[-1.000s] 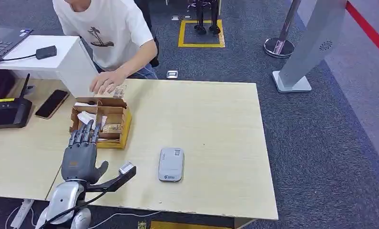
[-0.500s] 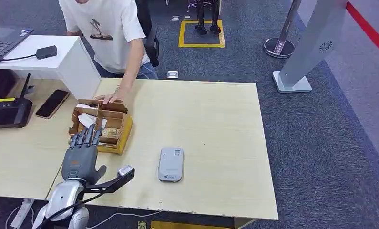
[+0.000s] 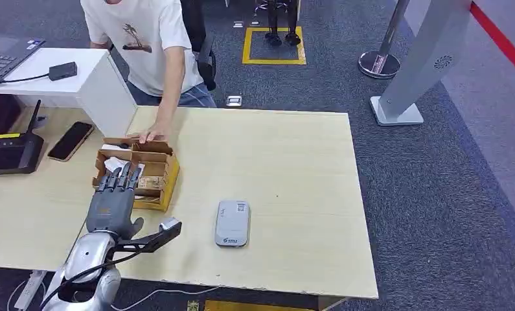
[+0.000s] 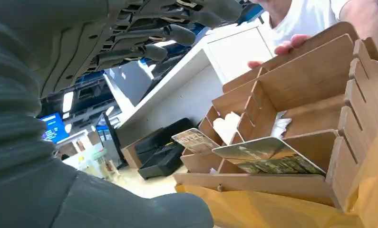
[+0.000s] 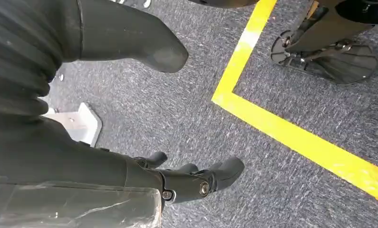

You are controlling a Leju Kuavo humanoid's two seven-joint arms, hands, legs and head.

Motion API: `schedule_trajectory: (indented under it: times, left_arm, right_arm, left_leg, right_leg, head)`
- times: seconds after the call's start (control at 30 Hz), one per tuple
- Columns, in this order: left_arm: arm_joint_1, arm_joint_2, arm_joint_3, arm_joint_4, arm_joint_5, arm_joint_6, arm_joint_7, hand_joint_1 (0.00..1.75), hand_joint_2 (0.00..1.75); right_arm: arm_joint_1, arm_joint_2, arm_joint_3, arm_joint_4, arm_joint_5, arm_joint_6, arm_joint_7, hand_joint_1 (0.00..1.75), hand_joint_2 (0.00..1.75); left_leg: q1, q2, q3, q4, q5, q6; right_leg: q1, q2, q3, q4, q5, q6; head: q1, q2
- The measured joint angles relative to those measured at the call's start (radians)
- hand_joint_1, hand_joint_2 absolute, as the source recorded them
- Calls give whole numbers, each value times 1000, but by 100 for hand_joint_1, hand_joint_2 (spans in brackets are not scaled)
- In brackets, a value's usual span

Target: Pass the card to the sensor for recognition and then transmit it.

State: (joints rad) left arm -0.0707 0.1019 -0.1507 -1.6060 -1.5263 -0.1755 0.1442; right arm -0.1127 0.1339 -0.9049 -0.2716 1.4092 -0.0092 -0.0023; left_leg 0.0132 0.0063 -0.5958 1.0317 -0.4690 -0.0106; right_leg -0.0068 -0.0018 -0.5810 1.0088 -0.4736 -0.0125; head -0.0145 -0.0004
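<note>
A wooden divided box (image 3: 166, 170) stands on the table's left part, and cards (image 3: 149, 183) lie in its near compartments. In the left wrist view a printed card (image 4: 267, 157) leans in the box (image 4: 291, 85), with a second card (image 4: 195, 140) behind it. My left hand (image 3: 111, 202) hovers flat at the box's near edge, fingers (image 4: 170, 34) stretched over it and holding nothing. The grey card sensor (image 3: 232, 223) lies on the table to the right of that hand. My right hand (image 5: 106, 161) hangs over the carpet, fingers apart and empty.
A person in a white shirt (image 3: 144, 39) stands behind the table with one hand (image 3: 149, 136) on the box's far edge. A phone (image 3: 70, 140) and a black device (image 3: 8, 154) lie at the left. A white cabinet (image 3: 99, 81) stands behind the box.
My left hand has moved forward, its fingertips now over the box's near edge. The person has straightened up and set a hand on the box's far edge.
</note>
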Motion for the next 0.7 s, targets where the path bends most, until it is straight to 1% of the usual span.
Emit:
schedule_trajectory:
  times: [0.37, 0.7]
  left_arm:
    - [-35, -1, 0, 43, 0, -5, -13, 0, 175]
    - [-46, -2, 0, 70, 0, -9, -28, 0, 175]
  right_arm:
    - [-3, 5, -2, 1, 2, 2, 0, 0, 175]
    - [-5, 8, -2, 1, 3, 3, -1, 0, 175]
  left_leg:
    - [0, 0, 0, 0, 0, 0]
    - [0, 0, 0, 0, 0, 0]
  right_leg:
    - [0, 0, 0, 0, 0, 0]
    - [0, 0, 0, 0, 0, 0]
  head:
    - [0, 0]
    - [0, 0]
